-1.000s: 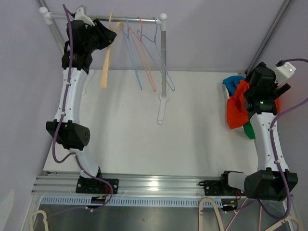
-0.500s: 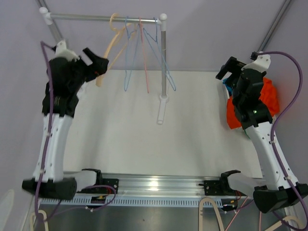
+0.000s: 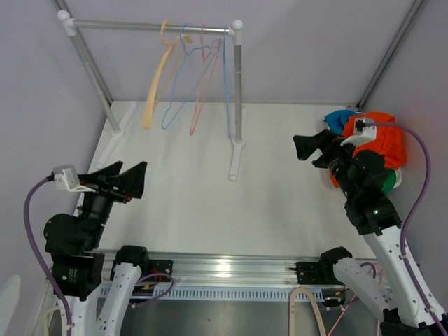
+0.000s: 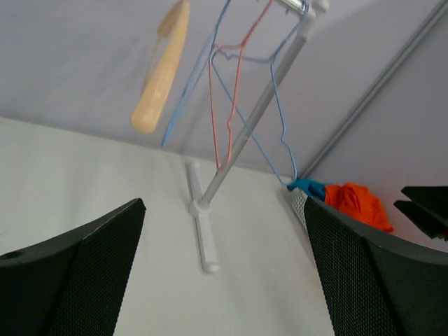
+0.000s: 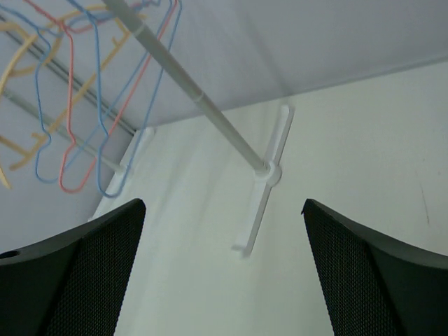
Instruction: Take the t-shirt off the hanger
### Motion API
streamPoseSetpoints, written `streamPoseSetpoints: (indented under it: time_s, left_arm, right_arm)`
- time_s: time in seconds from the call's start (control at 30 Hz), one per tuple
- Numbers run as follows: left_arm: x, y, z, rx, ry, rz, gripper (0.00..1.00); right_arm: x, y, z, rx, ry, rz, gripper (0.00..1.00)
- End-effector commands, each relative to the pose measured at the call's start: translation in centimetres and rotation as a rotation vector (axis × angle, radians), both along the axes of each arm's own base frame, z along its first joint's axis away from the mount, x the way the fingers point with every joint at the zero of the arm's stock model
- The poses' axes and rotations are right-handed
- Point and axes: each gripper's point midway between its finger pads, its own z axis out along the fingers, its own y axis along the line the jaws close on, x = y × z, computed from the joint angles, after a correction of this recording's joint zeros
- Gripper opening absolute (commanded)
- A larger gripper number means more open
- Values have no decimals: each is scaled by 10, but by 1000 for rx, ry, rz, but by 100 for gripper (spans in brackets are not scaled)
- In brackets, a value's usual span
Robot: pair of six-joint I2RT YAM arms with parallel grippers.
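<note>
Left claw (image 3: 128, 180) and right claw (image 3: 308, 149) gaped released, empty. Hangers (image 3: 150, 112) hung off the rail (image 3: 147, 26), long axes tilted down-left; shirt (image 3: 381, 136) lay crumpled far right

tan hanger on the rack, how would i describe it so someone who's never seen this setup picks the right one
Look at the white clothes rack standing at the far end of the table, with a row of hangers on its top rail. The tan hanger is the leftmost one in the top view. It is the only thick, solid one; the wire hangers beside it are thin blue and red outlines.
</note>
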Motion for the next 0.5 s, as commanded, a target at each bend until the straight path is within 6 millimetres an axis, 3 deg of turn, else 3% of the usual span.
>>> streamPoseSetpoints:
  time_s: [0.0, 0.03, 0.07, 0.13, 0.17, 0.3, 0.47]
  left_arm:
    - [-6, -18, -51, 95, 115, -112, 100]
    - [-11, -21, -58, 102, 126, -130, 100]
    - [-9, -22, -74, 99, 168, -137, 99]
    - [-11, -27, -86, 99, 185, -170, 100]
    - [-10, -28, -104, 101, 207, -179, 100]
    - [-7, -27, -134, 118, 244, -171, 100]
    - [-9, -25, -140, 131, 255, -163, 100]
  right_arm:
    - [-19, 16, -28, 24, 44, 106, 100]
    - [-21, 14, -43, 11, 66, 99, 99]
    - [-27, 10, -45, 5, 60, 93, 100]
    - [-32, 6, -54, -13, 65, 81, 100]
    - [-35, 1, -61, -23, 78, 66, 100]
    - [-35, -15, -78, -66, 115, -16, 99]
    - [-32, -24, -90, -95, 149, -64, 100]
